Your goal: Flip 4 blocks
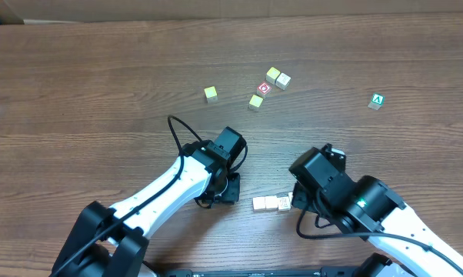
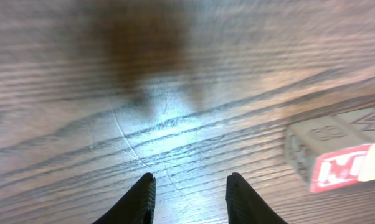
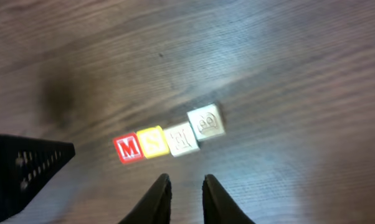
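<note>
Looking down from overhead: I see the row of small wooden alphabet cubes [image 1: 268, 203] on the brown wood-grain table [image 1: 101, 69], near its front edge between my two arms. The row's right end is hidden under the right gripper [image 1: 293, 201], and the left gripper [image 1: 218, 195] sits just to its left.
Loose cubes, overhead: six, well apart from the row on the far side. There are three yellow-green cubes [image 1: 211, 94], one cream cube [image 1: 283, 81], one red cube with a white ring [image 1: 264, 88] and one green cube marked A [image 1: 377, 101].
Left wrist: the fingers stand apart with bare table between them. The red-faced cube with a white M [image 2: 338, 169] shows at the right edge, clear of them.
Right wrist: four cubes in the row, touching: the red M, a yellow-faced cube [image 3: 152, 142], and two cream cubes with grey print [image 3: 178, 138]. My fingers stand narrowly apart, with nothing between them.
Step in hand: I judge it to be tipping the cream cube at the row's right end. I'd come in from that end, take that one cube only, roll it one face over, and keep its neighbours from sliding.
</note>
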`<control>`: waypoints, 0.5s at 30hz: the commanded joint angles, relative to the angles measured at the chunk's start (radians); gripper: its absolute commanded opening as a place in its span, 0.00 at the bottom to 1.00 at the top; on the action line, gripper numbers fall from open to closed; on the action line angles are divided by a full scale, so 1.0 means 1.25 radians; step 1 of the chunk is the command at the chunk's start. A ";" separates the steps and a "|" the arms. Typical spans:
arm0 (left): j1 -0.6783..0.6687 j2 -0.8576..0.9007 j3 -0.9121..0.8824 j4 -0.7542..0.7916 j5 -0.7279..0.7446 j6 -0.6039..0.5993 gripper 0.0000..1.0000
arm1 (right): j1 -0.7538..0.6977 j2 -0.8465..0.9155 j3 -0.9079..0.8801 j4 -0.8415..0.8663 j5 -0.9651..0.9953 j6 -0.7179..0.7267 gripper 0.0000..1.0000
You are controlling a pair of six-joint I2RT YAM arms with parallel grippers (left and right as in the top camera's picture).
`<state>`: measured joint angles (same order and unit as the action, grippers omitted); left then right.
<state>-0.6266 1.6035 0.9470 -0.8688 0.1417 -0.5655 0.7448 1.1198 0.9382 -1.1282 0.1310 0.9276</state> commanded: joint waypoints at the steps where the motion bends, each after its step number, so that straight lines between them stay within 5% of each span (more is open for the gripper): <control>1: 0.005 -0.042 0.036 -0.014 -0.033 0.009 0.31 | -0.005 0.045 -0.038 0.054 0.006 0.017 0.16; 15: 0.006 -0.062 0.036 -0.061 -0.063 0.010 0.33 | -0.034 0.264 -0.050 0.196 0.023 0.009 0.11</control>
<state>-0.6262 1.5463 0.9733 -0.9405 0.0845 -0.5655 0.7300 1.4044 0.8776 -0.8921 0.1390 0.9421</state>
